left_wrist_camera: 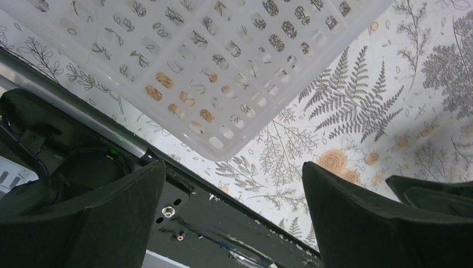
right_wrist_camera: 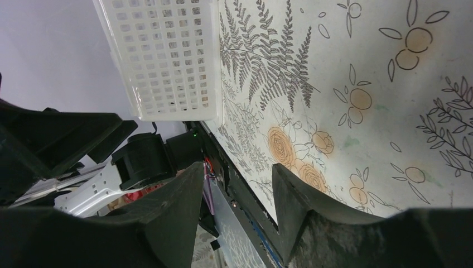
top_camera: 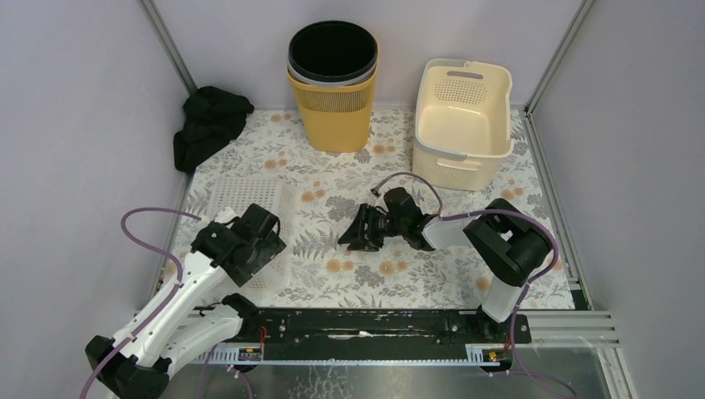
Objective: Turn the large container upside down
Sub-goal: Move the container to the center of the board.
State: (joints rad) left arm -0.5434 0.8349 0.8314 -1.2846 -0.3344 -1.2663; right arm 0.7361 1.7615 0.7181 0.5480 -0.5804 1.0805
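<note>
- Your left gripper (left_wrist_camera: 233,177) is spread as wide as it goes with nothing between the fingers. It hangs right over the near end of the white crate (top_camera: 241,195).
- Your right gripper (right_wrist_camera: 239,184) is about half spread and also empty. It sits low over the middle of the table (top_camera: 332,179), pointing left at the crate but well apart from it.
- I'm guessing the crate is the "large container", since both arms face it. It lies flat on the left side of the table, near the left arm's base. The bin (top_camera: 332,112) and the cream basket (top_camera: 461,162) are upright at the back, the basket just behind the right arm.
- Can't tell from these views whether the crate's open side is up or down.
- Handling guess: thin see-through plastic with holes all over, so it's probably very light and a bit flexy. It'll likely skate on the tablecloth if you shove it.
- Where to grab: I'd pinch a side wall at the rim, near the middle of a long side. The grid wall is thin enough for the fingers to straddle.
- Being that light, it may swing or slip out mid-flip, so bite deep and roll it over the far edge.
</note>
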